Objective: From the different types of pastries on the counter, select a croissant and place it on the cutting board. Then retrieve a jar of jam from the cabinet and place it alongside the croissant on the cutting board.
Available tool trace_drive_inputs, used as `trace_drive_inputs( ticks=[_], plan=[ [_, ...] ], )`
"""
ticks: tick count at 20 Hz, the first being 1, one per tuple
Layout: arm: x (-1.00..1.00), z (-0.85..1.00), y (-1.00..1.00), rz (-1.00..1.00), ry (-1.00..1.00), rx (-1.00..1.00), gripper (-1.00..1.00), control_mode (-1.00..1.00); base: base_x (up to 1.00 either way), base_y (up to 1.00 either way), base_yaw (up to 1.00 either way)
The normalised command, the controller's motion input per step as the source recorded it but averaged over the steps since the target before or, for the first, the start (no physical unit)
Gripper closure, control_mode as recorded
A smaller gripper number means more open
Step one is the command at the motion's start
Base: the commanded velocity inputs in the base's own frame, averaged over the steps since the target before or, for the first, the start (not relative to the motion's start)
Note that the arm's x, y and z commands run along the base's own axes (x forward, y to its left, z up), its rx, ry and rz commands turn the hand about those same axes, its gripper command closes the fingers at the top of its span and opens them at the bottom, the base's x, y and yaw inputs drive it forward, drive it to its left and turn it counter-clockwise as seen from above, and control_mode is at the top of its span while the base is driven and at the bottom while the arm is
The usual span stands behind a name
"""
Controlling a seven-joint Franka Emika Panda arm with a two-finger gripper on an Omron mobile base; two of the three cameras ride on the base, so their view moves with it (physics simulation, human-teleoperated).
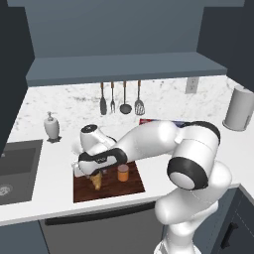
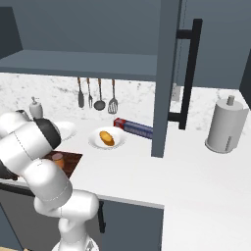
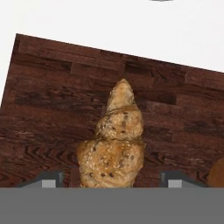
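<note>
Left base view shows the gripper [image 1: 93, 174] low over the left part of the cutting board [image 1: 134, 186], with the croissant [image 1: 96, 181] directly beneath it and the jar of jam [image 1: 123, 172] standing on the board just to the right, apart from it. Right base view has the arm covering most of the board [image 2: 72, 161]; the jar [image 2: 58, 159] peeks past it, and the other pastry [image 2: 106, 138] sits on a white plate [image 2: 93, 141] further along the surface [image 2: 196, 171]. Hand view puts the croissant [image 3: 114, 140] between the two fingertips [image 3: 50, 178], which stand apart with a gap either side, its long axis running straight away from the gripper.
</note>
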Motion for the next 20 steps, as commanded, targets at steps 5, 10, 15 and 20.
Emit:
trace_drive_inputs(
  ticks=[5,10,15,20],
  plan=[
    [-0.02,0.00,0.01,0.00,0.00,0.00,-1.00,-1.00,0.00,0.00,0.00],
    [-0.70,0.39,0.13,0.00,0.00,-0.01,-1.00,-1.00,0.00,0.00,0.00],
    [-1.00,0.99,0.00,0.01,0.00,-0.10,-1.00,-1.00,0.00,0.00,0.00],
    [-1.00,0.66,-0.41,0.01,0.01,-0.09,-1.00,-1.00,0.00,0.00,0.00]
  ],
)
